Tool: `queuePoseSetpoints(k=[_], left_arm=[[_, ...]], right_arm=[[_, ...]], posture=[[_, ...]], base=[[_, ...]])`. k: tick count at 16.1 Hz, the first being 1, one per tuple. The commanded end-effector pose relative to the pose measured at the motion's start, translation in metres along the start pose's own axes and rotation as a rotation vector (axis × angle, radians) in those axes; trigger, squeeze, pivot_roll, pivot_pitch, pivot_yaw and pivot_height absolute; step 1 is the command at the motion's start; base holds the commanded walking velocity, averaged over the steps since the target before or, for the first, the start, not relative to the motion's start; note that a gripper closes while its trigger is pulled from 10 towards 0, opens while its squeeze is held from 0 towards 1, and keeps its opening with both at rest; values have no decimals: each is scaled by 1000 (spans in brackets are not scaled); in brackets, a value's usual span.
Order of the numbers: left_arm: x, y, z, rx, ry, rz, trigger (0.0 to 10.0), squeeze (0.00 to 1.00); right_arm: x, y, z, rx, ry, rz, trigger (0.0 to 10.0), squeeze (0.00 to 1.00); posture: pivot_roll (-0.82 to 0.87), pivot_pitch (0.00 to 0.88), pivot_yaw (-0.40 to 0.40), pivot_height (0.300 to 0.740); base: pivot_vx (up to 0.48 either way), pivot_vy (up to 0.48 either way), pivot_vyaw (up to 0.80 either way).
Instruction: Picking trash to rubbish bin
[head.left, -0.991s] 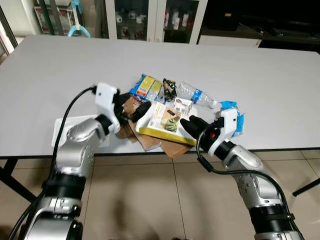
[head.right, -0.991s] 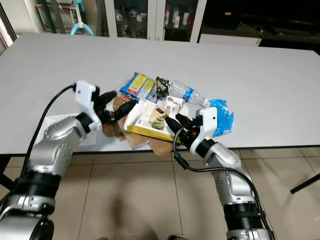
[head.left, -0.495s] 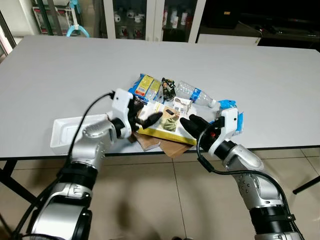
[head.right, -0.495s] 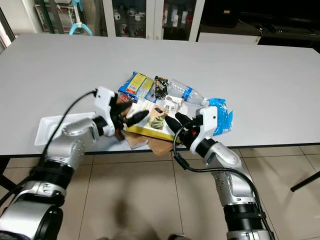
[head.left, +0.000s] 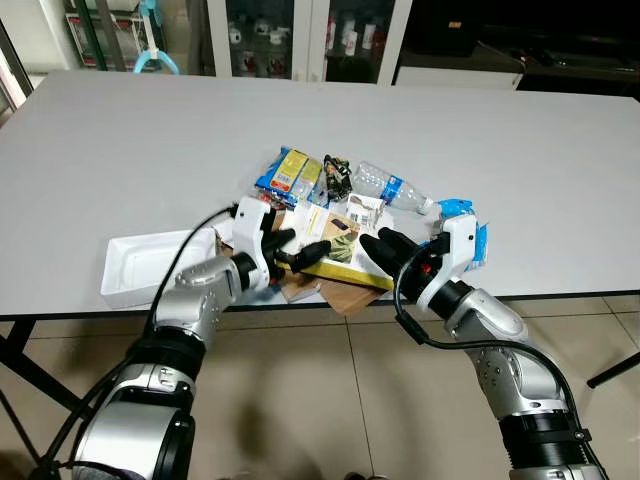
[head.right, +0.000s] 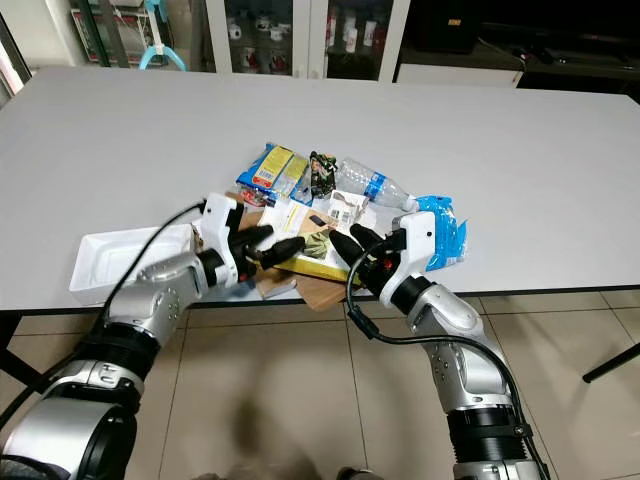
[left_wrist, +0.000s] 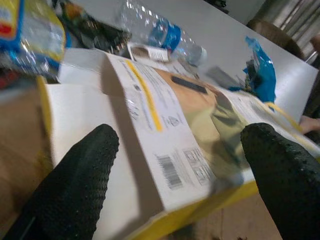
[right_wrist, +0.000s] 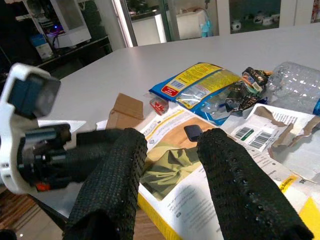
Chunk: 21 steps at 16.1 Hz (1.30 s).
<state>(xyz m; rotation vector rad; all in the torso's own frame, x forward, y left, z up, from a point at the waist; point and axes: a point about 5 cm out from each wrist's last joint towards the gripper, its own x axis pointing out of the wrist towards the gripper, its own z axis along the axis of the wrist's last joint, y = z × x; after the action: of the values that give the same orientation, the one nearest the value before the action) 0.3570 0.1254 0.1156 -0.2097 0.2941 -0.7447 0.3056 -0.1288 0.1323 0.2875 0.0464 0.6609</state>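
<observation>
Here, on the table's (head.left: 120, 140) near edge, the box (head.left: 335, 243) lies over cardboard (head.left: 345, 293). Left gripper (head.left: 300, 250) spreads wide across its left end; right gripper (head.left: 385, 248), fingers parted, rests over its right end.

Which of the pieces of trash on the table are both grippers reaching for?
The flat white-and-yellow cardboard box at the table's front edge: the left gripper and right gripper flank it, unlike the clear plastic bottle lying behind.
</observation>
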Motion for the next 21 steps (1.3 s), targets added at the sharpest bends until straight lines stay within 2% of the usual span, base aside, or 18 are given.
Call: queuePoseSetpoints(k=[1,3,10,11,12,21], left_arm=[[5,-6,0,-43,-5,-50,10000,0],[8,-9,-4,-106,-16,-74,10000,0],[14,-22,-12,-95,-4,-157,10000,0],[15,-23,-12,-95,-2,-165,8157,0],[14,-25,-13,-100,-6,-187,0,0],[12,-24,-12,-93,-15,-186,0,0]], right_arm=[[-3,0,3,1,-8,-8,10000,0],[-4,0,3,5,-8,-13,10000,0],[-4,1,1,17,-9,-10,10000,0],[-4,1,0,17,-7,-11,10000,0],[-4,1,0,18,-8,-12,10000,0],[-3,1,1,17,-9,-12,10000,0]], posture=[[-73,47,-55,740],[-77,49,-55,740],[-81,52,-54,740],[-80,53,-54,740],[-81,52,-53,740],[-80,51,-55,740]], base=[[0,0,0],[0,0,0],[0,0,0],[0,0,0],[0,0,0],[0,0,0]])
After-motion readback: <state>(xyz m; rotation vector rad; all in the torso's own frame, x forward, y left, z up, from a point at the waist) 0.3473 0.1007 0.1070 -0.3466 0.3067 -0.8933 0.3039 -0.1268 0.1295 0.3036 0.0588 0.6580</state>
